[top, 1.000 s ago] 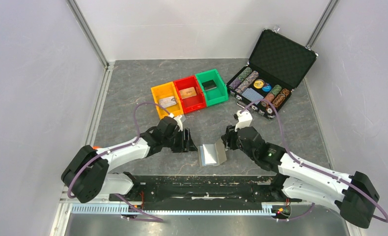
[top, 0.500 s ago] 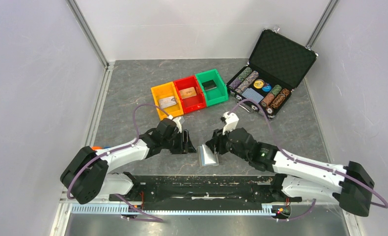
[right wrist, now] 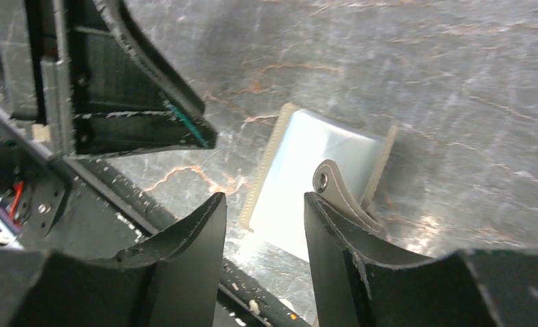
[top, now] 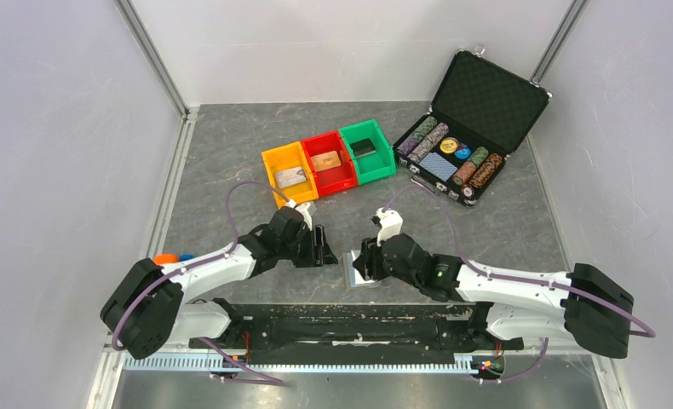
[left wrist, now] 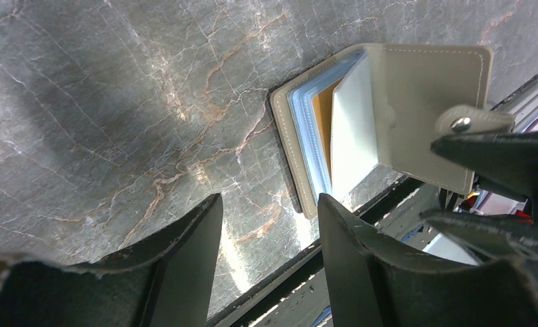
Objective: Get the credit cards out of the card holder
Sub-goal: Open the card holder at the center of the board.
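Grey card holder (top: 355, 275), part-open on table (top: 231, 153), orange card (left wrist: 323, 109) inside. Left gripper (top: 326, 247): jaws parted, empty, just beside. Right gripper (right wrist: 265, 204): jaws parted over holder, clamping nothing.

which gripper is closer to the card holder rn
Right. The right gripper hangs open directly over the card holder, one finger beside its snap tab. The left gripper sits open off to the holder's left, not touching it.
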You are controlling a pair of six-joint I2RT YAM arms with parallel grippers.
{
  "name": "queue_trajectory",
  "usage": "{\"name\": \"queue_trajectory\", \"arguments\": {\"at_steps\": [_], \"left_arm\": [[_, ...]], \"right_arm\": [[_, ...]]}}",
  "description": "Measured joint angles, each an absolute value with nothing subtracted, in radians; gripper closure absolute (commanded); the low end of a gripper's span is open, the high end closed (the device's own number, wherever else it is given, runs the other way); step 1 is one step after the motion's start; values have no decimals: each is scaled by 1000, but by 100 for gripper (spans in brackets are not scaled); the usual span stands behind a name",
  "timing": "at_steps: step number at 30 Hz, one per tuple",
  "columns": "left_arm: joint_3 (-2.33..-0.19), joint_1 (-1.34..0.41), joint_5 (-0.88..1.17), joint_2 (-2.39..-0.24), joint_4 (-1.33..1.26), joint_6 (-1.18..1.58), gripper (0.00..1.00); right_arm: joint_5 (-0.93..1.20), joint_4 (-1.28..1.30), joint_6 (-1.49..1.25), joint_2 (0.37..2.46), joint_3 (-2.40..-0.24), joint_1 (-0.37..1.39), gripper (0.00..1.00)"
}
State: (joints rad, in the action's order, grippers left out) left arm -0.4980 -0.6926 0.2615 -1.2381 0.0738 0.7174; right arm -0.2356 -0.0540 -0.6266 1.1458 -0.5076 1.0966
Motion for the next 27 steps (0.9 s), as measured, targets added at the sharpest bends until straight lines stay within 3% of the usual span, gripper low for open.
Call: {"name": "queue_trajectory", "arguments": {"at_steps": [10, 21, 27], "left_arm": [[-498, -693, 245, -1235, 80, 717, 39], [-480, -693, 274, -1217, 42, 725, 38], [-439, -693, 321, -1224, -59, 767, 36]], "right_arm": [[-385, 11, -602, 1106, -454, 1087, 51], [-333, -100, -608, 1129, -299, 983, 71], [-292, -205, -619, 1127, -251, 945, 73]]}}
